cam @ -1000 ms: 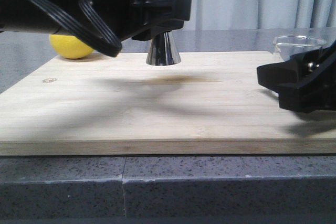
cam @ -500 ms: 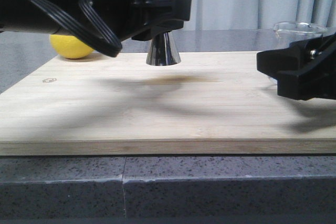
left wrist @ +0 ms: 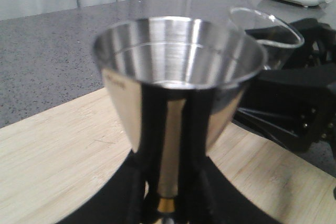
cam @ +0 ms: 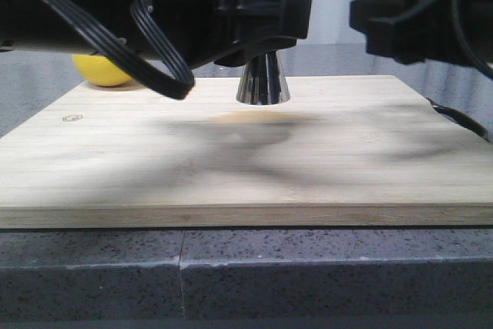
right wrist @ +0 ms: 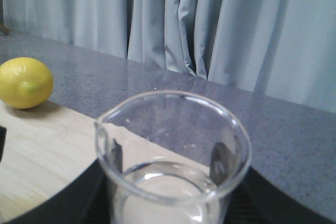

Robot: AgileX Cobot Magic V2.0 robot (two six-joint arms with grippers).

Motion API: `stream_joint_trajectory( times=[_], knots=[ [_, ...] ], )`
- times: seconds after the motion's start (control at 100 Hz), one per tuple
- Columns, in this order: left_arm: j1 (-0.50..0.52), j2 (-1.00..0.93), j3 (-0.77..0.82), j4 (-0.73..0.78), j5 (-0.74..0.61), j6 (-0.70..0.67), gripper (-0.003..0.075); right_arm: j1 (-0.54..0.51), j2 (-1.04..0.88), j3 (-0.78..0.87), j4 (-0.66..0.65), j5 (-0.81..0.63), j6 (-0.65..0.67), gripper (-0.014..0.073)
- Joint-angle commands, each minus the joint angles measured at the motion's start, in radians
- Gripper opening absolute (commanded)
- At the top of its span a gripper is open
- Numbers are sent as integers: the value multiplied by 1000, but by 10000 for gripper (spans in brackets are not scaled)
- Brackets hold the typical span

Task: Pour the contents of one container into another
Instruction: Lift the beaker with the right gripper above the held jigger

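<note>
Your left gripper (left wrist: 167, 182) is clamped on the steel jigger (left wrist: 178, 82) at its narrow waist, the black fingers (left wrist: 147, 129) running up both sides of the upper cone just above the gold band (left wrist: 168, 203). The jigger stands upright with its open mouth up; in the front view its lower cone (cam: 263, 81) hangs just above the far middle of the wooden board (cam: 231, 159), not touching it. Your left arm (cam: 115, 13) reaches in level from the left, a loop of black cable (cam: 154, 52) sagging beneath it.

Your right gripper (right wrist: 173, 203) is closed around the glass beaker (right wrist: 173, 150), held upright with some clear liquid in it, spout toward the lemon (right wrist: 23, 83). Your right arm (cam: 424, 25) sits high at the right, and in the left wrist view the beaker's rim (left wrist: 268, 24) is just beside the jigger's mouth. The lemon (cam: 100, 71) lies on the board's far left corner.
</note>
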Motion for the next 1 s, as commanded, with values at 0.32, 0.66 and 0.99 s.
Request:
stream_joint_trajectory(
  times=[0.32,0.66,0.99],
  knots=[
    [-8,-44,-32,-1,-60,-31,-19,4,-134,-277,-157,268,-106,206],
    [-8,-44,-32,31,-58,-33,-19,4,-154,-391,-366,361,-106,206],
    [-42,-44,-32,39,-58,-35,-19,4,-154,-410,-470,379,-106,206]
  ],
)
